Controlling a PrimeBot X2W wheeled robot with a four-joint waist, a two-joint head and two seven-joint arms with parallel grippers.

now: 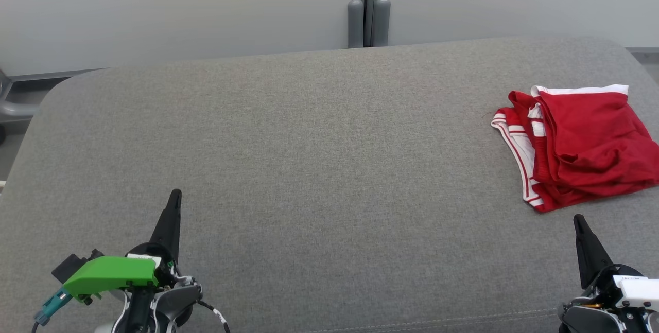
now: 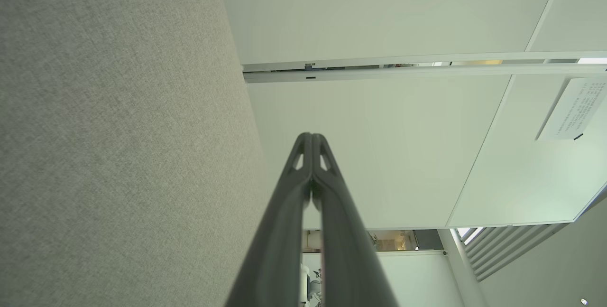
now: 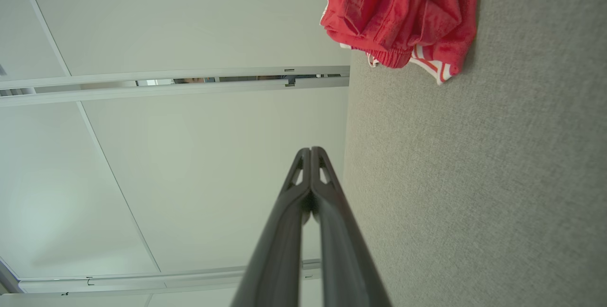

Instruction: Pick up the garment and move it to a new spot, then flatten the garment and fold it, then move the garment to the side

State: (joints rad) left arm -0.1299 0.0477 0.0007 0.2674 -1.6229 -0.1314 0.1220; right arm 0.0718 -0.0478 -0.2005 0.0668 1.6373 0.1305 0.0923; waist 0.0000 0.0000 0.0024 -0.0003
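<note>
Both arms are parked at the near edge of the grey pad (image 1: 319, 142). We see the left gripper (image 1: 175, 195) over the pad's near-left part, pointing at the pad's far edge, fully closed and holding nothing. Our left wrist view agrees: its two dark fingers (image 2: 282, 231) meet at the tips, with only a thin slit lower down and nothing pinched. A green cover (image 1: 108, 274) sits on that wrist by the pad's near-left corner, with a teal connector (image 1: 51, 307) sticking out of it.

The right gripper (image 1: 579, 221) is over the pad's near-right part in the same pose, also fully closed and empty. In our right wrist view the fingertips touch. A white block (image 1: 638, 286) sits on that wrist at the pad's near-right corner.

Next out we have the garment (image 1: 587, 142): red shorts with white trim, folded into a slightly rumpled stack on the pad's right side, roughly midway between its near and far edges. The layers are folded over each other. The striped hem faces the pad's middle, and a white band runs along the side toward the pad's far edge. Its right part runs out of our head view. It lies just beyond the right gripper's tip, not touching it, and well apart from the left gripper.

Past the pad's far edge are pale wall panels (image 1: 180, 9), with a grey double post (image 1: 368, 14) at their seam. Our left wrist view also catches a paper sheet (image 2: 571, 110) on a panel; the print is too small to read.
</note>
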